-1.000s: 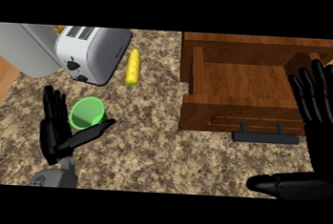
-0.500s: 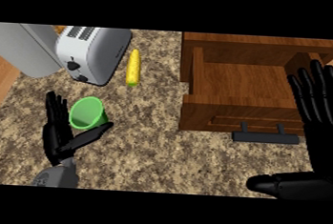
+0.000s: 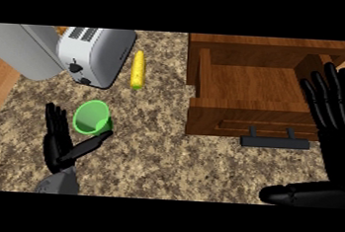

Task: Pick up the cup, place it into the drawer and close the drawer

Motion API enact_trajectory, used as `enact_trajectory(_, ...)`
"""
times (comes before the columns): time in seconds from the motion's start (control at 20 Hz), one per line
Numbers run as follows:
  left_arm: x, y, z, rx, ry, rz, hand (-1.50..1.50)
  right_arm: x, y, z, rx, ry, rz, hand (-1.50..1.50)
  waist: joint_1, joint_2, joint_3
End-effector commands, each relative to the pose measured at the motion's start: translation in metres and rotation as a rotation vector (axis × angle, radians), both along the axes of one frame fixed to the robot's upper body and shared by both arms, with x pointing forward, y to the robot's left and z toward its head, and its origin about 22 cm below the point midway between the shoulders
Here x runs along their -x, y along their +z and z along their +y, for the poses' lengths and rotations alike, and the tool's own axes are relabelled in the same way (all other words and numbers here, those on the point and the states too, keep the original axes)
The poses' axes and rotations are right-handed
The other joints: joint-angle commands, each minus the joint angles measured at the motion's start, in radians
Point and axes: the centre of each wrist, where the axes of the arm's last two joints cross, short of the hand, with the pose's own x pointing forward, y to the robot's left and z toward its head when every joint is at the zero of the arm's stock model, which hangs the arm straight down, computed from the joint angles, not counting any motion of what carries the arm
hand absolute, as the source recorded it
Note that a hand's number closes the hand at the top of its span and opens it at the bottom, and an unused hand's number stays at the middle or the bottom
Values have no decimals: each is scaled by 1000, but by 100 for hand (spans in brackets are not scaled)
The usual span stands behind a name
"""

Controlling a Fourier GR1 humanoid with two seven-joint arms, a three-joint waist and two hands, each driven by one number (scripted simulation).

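My left robot hand (image 3: 60,144), fingers straight and spread, flanks the green cup (image 3: 92,117) near the counter's left edge, thumb just under its base. I judge the cup light, rigid, slippery; best grasped round its wall. Open counter (image 3: 166,157) leads to the open drawer (image 3: 250,90); my right robot hand (image 3: 335,116) rests open there.

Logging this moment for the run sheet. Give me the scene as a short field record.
cup: green cup upright on the counter, left of centre
left hand: left hand open beside the cup, thumb near its base
right hand: right hand open over the drawer's right side
drawer: wooden drawer open, nothing visible inside
handle: black handle at the drawer front
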Motion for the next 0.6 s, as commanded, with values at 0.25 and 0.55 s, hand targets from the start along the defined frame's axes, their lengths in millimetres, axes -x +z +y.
enact_trajectory(0.25,-5,-36,5,2,-6,27,-150,9,3,14,-12,15,-5,-150,-4,1,-1)
enact_trajectory(0.55,-8,-29,3,13,-45,-4,-150,-8,5,-16,1,11,-20,-150,0,1,0)
